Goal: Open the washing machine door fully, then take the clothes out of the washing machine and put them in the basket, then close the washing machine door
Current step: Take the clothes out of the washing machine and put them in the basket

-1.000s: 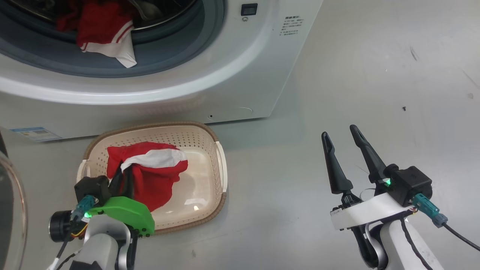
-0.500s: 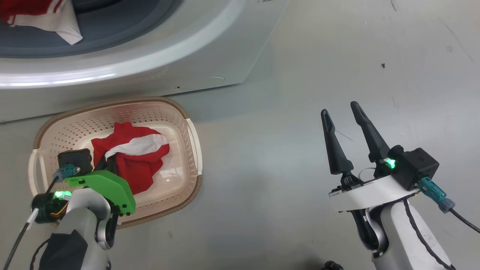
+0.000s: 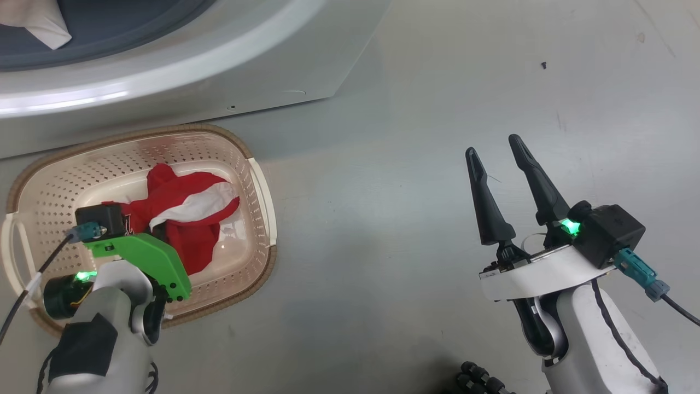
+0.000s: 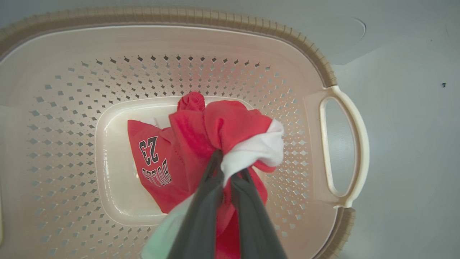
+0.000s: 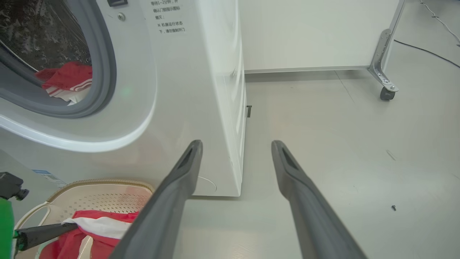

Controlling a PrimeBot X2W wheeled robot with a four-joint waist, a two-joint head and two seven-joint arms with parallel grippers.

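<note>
My left gripper (image 4: 230, 163) is shut on a red garment with a white band (image 4: 201, 129). It hangs low inside the cream basket (image 4: 323, 68), its lettered part resting on the basket floor. The head view shows the same garment (image 3: 186, 202) in the basket (image 3: 257, 180), which stands on the floor before the white washing machine (image 3: 164, 65). More red and white clothes (image 5: 66, 77) lie in the drum, a white corner (image 3: 38, 27) hanging over the grey seal. My right gripper (image 3: 494, 145) stands open over bare floor to the right. The washing machine door is out of view.
Grey floor stretches right of the machine (image 5: 194, 90). A metal frame leg on a caster (image 5: 386, 93) stands by a white wall panel at the back right. A small screw (image 5: 394, 207) lies on the floor. A black ribbed cable (image 3: 481, 377) shows at the bottom edge.
The head camera has swung down and to the right, so machine and basket slid up and left. My left gripper has sunk lower into the basket with the garment. The right gripper stays open.
</note>
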